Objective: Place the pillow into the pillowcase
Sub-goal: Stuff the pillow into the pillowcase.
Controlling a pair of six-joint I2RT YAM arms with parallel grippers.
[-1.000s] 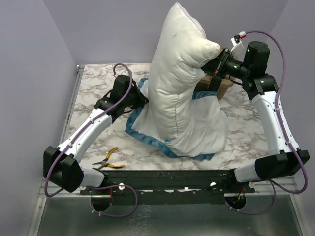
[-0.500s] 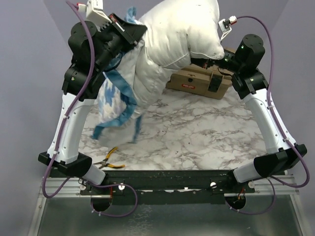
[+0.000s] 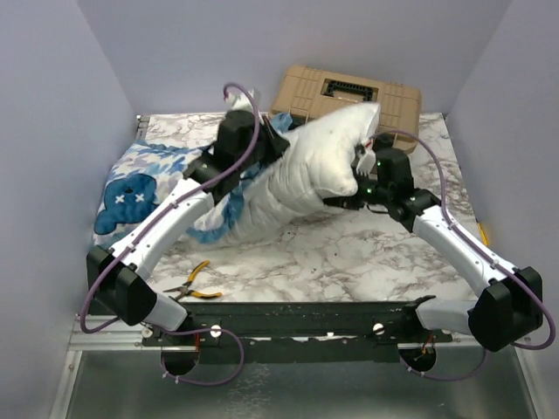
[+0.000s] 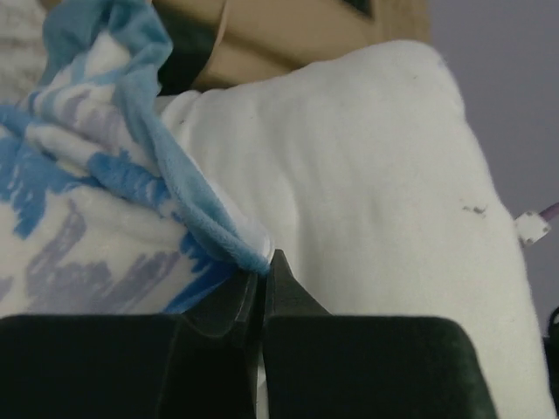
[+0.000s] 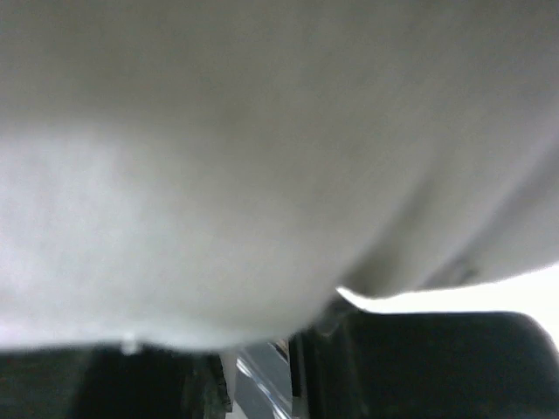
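The white pillow [image 3: 306,175] lies slanted over the table's middle, its lower left end inside the mouth of the pillowcase [image 3: 144,188]. The pillowcase spreads to the left with its blue cartoon creature patch up. My left gripper [image 3: 260,159] is shut on the pillowcase's blue frilled edge [image 4: 223,240], right beside the pillow [image 4: 367,192]. My right gripper [image 3: 356,177] is at the pillow's upper right end and is slightly open. In the right wrist view the pillow [image 5: 262,148] fills the frame and hides the fingertips of that gripper [image 5: 262,345].
A tan hard case [image 3: 349,92] stands at the back, just behind the pillow's top end. Yellow-handled pliers [image 3: 192,284] lie near the front left edge. A small yellow object [image 3: 483,232] lies at the right edge.
The right arm has come down from high above the table, and the left arm has risen. The pillow and pillowcase, held up in the air before, now rest low with the case spread to the left.
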